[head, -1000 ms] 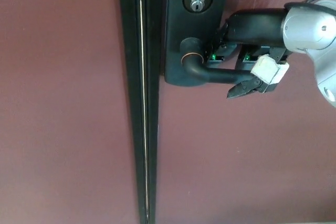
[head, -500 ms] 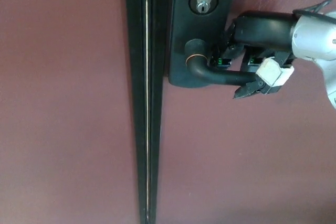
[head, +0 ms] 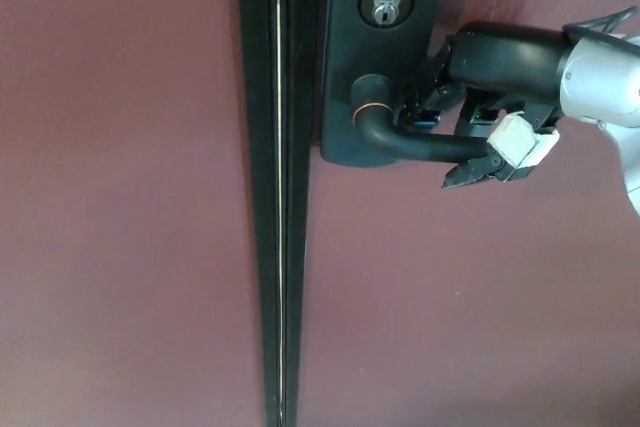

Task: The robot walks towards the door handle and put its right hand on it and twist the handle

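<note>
A dark reddish-brown door surface (head: 120, 197) fills the left of the head view, plain and flat. Just right of it a black vertical strip (head: 280, 187) runs from top to bottom, with a thin pale line down its middle — the seam where this panel meets the door (head: 450, 297) of the same colour on the other side.

Right of the seam, a black backplate (head: 345, 57) is mounted against the door and runs up out of the picture. Near its top sits a round keyhole cylinder (head: 386, 5) with a silvery centre. Below that, the door handle (head: 400, 139) comes out of the plate at a round collar ringed in copper, bends, and stretches rightward as a dark lever, close to level, past the plate's edge.

At the far end of the lever is the right hand (head: 480, 132). Its black fingers (head: 468, 173) are curled over and around the outer part of the lever — closed on it from above, with a pointed fingertip showing just under the lever's end. A white block on the hand lies beside that fingertip. Small green lights glow between hand and plate. Behind the hand, a black forearm (head: 510, 52) leads right into a silver-grey joint housing (head: 605, 82) at the picture's edge.
</note>
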### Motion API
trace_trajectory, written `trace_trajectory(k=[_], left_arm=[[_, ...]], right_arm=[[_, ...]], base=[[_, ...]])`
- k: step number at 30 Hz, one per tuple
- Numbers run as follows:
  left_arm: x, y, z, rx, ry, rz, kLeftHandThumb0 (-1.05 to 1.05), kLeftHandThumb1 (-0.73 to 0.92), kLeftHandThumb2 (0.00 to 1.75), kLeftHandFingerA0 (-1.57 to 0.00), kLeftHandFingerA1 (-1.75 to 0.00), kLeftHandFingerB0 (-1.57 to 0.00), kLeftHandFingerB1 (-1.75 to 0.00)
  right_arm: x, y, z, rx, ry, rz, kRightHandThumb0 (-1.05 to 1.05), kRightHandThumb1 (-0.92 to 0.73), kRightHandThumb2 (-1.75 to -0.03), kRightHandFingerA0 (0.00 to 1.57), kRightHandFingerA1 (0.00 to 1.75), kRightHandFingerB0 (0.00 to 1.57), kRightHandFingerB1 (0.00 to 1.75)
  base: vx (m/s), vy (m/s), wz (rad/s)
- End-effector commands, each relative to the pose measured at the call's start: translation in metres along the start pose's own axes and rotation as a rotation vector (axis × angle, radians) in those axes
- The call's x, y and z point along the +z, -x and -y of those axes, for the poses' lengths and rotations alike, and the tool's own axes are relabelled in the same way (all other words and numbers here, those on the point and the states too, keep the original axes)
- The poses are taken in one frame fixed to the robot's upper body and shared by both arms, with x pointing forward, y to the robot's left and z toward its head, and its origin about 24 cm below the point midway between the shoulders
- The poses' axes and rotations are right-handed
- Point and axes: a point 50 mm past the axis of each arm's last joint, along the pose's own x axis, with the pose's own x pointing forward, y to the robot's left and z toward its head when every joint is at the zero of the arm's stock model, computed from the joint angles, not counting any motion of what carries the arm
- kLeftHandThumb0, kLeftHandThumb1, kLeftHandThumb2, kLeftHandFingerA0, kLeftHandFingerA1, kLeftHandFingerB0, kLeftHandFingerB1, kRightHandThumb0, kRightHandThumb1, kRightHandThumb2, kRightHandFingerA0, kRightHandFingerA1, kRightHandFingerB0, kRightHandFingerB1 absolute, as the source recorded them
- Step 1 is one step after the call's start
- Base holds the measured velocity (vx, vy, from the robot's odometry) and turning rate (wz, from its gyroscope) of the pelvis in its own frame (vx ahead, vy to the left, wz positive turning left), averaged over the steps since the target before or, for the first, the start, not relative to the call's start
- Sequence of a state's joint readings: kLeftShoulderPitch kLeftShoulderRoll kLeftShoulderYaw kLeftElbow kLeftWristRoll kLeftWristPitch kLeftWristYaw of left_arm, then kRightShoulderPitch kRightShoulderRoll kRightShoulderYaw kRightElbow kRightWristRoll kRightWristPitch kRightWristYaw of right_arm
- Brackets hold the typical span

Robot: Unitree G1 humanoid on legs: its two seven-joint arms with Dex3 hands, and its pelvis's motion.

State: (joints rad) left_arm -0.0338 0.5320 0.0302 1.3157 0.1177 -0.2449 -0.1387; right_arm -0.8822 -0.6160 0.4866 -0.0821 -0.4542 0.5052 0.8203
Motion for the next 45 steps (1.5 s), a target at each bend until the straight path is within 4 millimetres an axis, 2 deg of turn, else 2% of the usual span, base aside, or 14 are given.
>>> trace_trajectory(k=[1, 3, 4, 5, 6, 7, 14, 20, 21, 22, 24, 25, 37, 45], left_arm=[[-0.005, 0.001, 0.002, -0.011, -0.030, -0.015, -0.31, 0.57, 0.57, -0.74, -0.56, -0.70, -0.68], [-0.005, 0.001, 0.002, -0.011, -0.027, -0.014, -0.31, 0.57, 0.57, -0.74, -0.56, -0.70, -0.68], [-0.005, 0.001, 0.002, -0.012, -0.022, -0.011, -0.31, 0.57, 0.57, -0.74, -0.56, -0.70, -0.68], [-0.005, 0.001, 0.003, -0.013, -0.019, -0.010, -0.32, 0.57, 0.57, -0.74, -0.56, -0.70, -0.68], [-0.005, 0.001, 0.003, -0.015, -0.015, -0.008, -0.32, 0.57, 0.57, -0.74, -0.56, -0.70, -0.68], [-0.005, 0.001, 0.003, -0.017, -0.010, -0.011, -0.32, 0.57, 0.57, -0.74, -0.56, -0.70, -0.68], [-0.003, 0.001, 0.001, -0.014, -0.026, -0.008, -0.32, 0.57, 0.57, -0.74, -0.56, -0.70, -0.68], [-0.004, 0.001, 0.002, -0.019, -0.020, -0.015, -0.32, 0.57, 0.57, -0.73, -0.56, -0.71, -0.69], [-0.004, 0.001, 0.002, -0.019, -0.022, -0.015, -0.31, 0.57, 0.57, -0.73, -0.56, -0.71, -0.68], [-0.006, 0.002, 0.002, -0.018, -0.027, -0.017, -0.31, 0.57, 0.57, -0.73, -0.56, -0.71, -0.68], [-0.007, 0.002, 0.002, -0.018, -0.034, -0.018, -0.32, 0.57, 0.57, -0.74, -0.55, -0.70, -0.67], [-0.007, 0.002, 0.002, -0.018, -0.040, -0.018, -0.32, 0.57, 0.57, -0.73, -0.54, -0.69, -0.67], [-0.009, 0.003, 0.002, -0.024, -0.037, -0.024, -0.34, 0.57, 0.57, -0.73, -0.54, -0.69, -0.67], [-0.006, 0.002, 0.001, -0.028, -0.036, -0.015, -0.33, 0.57, 0.57, -0.71, -0.52, -0.69, -0.67]], right_arm=[[-0.015, -0.005, -0.016, 0.085, -0.042, -0.060, -0.16, -0.54, -0.56, 0.92, 0.58, 0.73, 0.50], [-0.015, -0.003, -0.014, 0.106, -0.040, -0.069, -0.20, -0.54, -0.56, 0.81, 0.54, 0.59, 0.44], [-0.014, -0.002, -0.011, 0.136, -0.040, -0.082, -0.35, -0.48, -0.66, 0.52, 0.50, 0.38, 0.42], [-0.014, 0.000, -0.009, 0.156, -0.039, -0.091, -0.40, -0.53, -0.57, 0.33, 0.37, 0.29, 0.31], [-0.013, 0.002, -0.005, 0.186, -0.038, -0.105, -0.40, -0.53, -0.57, 0.33, 0.37, 0.29, 0.31], [-0.013, 0.003, -0.001, 0.206, -0.035, -0.112, -0.25, -0.34, -0.90, 0.13, 0.52, 0.11, 0.50], [-0.007, 0.023, 0.037, 0.202, -0.073, -0.085, -0.31, -0.23, -0.86, 0.09, 0.51, 0.08, 0.48], [-0.006, 0.036, 0.053, 0.163, -0.078, -0.084, -0.33, -0.22, -0.85, 0.07, 0.50, 0.06, 0.48], [-0.006, 0.037, 0.055, 0.160, -0.082, -0.082, -0.68, -0.51, -0.56, 0.20, 0.31, 0.22, 0.29], [-0.005, 0.039, 0.056, 0.158, -0.085, -0.076, -0.69, -0.51, -0.56, 0.19, 0.31, 0.21, 0.28], [-0.005, 0.042, 0.060, 0.151, -0.096, -0.066, -0.69, -0.51, -0.56, 0.17, 0.31, 0.21, 0.28], [-0.004, 0.048, 0.066, 0.134, -0.100, -0.056, -0.35, -0.21, -0.85, 0.01, 0.49, 0.00, 0.45], [0.003, 0.086, 0.097, -0.018, -0.131, 0.010, -0.36, -0.18, -0.84, 0.01, 0.48, 0.00, 0.46], [-0.009, 0.142, 0.107, -0.143, -0.179, 0.066, -0.35, -0.19, -0.84, 0.01, 0.48, 0.00, 0.45]], base=[[0.00, 0.000, 0.00], [0.00, 0.000, 0.00], [0.00, 0.000, 0.00], [0.00, 0.000, 0.00], [0.00, 0.000, 0.00], [0.00, 0.000, 0.00], [0.00, 0.000, 0.00], [0.00, 0.000, 0.00], [0.00, 0.000, 0.00], [0.00, 0.000, 0.00], [0.00, 0.000, 0.00], [0.00, 0.000, 0.00], [0.00, 0.000, 0.00], [0.00, 0.000, 0.00]])
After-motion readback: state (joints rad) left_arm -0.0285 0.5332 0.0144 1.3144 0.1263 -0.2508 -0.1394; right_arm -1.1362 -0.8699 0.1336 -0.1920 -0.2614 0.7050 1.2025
